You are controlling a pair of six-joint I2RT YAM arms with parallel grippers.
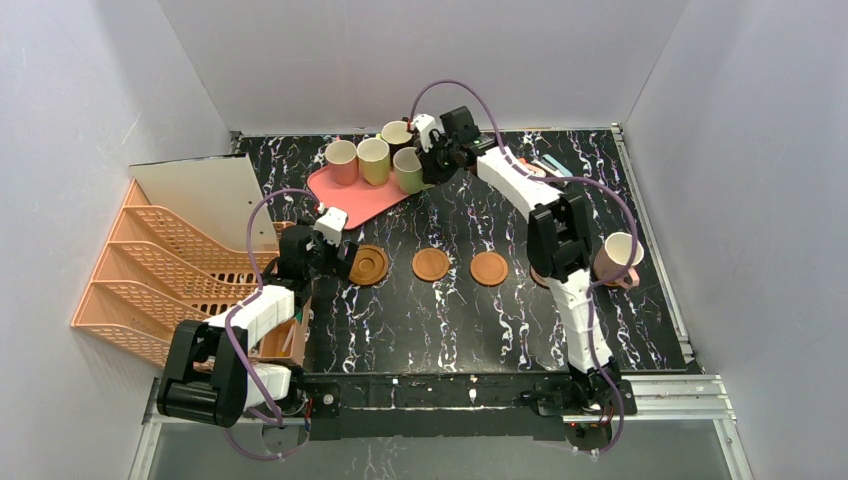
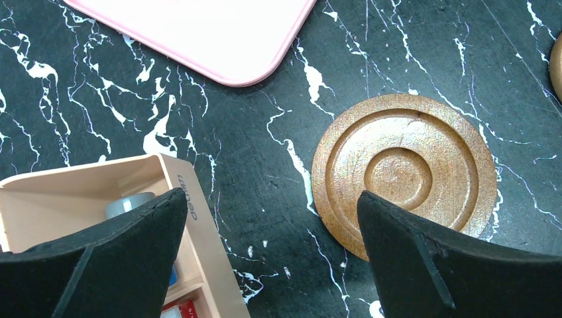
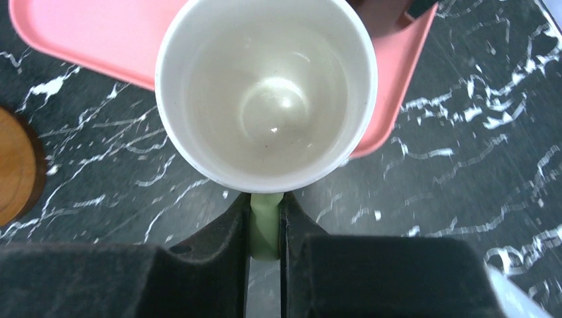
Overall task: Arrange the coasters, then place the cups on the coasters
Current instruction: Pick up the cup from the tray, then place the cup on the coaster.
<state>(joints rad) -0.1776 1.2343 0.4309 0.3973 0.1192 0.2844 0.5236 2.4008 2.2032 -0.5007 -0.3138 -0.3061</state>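
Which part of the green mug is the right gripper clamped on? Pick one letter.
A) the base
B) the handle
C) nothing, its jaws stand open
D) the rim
B: in the right wrist view, the right gripper has both fingers pressed against the handle of the green mug, just outside the rim.

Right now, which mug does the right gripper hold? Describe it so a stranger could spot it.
Look to the pink tray at the far side of the table, where four mugs cluster. The green mug is the rightmost, and the only one with its handle pinched by the right gripper.
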